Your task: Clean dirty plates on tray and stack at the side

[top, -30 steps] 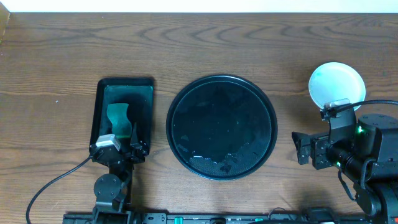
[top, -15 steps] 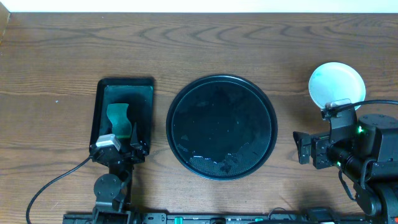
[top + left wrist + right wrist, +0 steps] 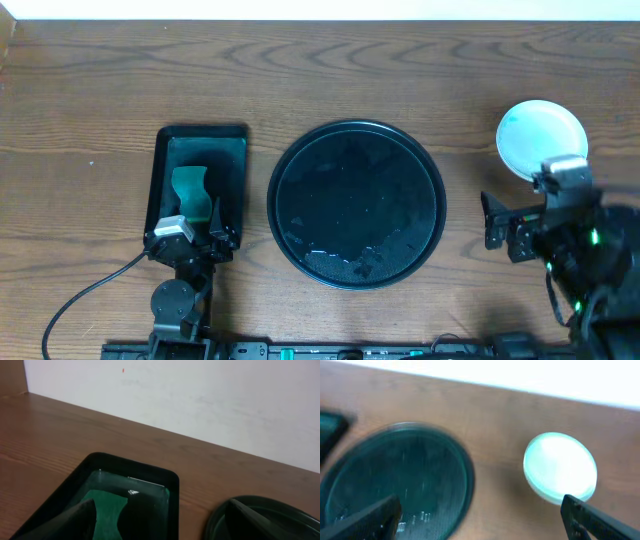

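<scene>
Plates [image 3: 541, 138] sit in one pile by the right edge of the table, well apart from the tray [image 3: 355, 205], which holds only wet streaks. So cleaning and stacking look done, and the next move probably calls for nothing but parking both arms clear. Plates lie flat, face up, round so no long axis or heading; how many are in the pile can't be told from above. Left gripper [image 3: 162, 503] is spread wide over the near end of the rectangular tray [image 3: 158, 170] with the green sponge [image 3: 190, 190], right gripper [image 3: 480, 501] spread wide and empty on the near side of the pile.
</scene>
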{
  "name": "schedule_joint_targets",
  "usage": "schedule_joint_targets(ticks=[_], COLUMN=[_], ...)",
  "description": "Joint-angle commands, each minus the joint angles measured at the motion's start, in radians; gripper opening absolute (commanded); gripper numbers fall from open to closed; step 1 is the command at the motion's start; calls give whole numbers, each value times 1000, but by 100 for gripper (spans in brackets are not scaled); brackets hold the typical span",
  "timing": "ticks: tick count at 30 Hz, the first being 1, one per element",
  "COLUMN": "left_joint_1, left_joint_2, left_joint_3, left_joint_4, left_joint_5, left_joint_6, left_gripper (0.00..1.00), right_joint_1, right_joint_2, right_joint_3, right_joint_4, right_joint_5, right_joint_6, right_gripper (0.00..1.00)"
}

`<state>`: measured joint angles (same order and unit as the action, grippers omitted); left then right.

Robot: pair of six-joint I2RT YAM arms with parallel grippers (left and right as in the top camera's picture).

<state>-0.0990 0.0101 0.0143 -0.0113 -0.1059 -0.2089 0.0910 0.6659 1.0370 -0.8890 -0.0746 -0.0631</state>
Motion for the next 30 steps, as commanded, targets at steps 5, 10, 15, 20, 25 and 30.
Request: schedule_joint_targets(ticks=[5,10,15,20,25,30], left_joint_1=[5,5,5,5,5,5], left_joint_2=[-6,-6,-6,-6,-6,-6], left_joint_3=[-10,-10,-10,-10,-10,-10], left_joint_4=[-52,-52,-52,-52,-52,-52], left_joint_5=[-11,-11,-11,-11,-11,-11], left_joint_6=[9,9,9,9,9,9], left_gripper=[82,82,82,82,82,83], right_joint_1=[8,8,8,8,7,7], right_joint_2=[-301,-467,-576,-653,-660,-660], right_joint_3=[-332,-544,-708,-813,-856,-907], right_joint_4=[282,532,753,883,949,1036], right_joint_5=[-13,-13,-13,-13,-13,-13], right_joint_6=[30,89,149,164,164,164], right_gripper=[99,99,99,99,99,99])
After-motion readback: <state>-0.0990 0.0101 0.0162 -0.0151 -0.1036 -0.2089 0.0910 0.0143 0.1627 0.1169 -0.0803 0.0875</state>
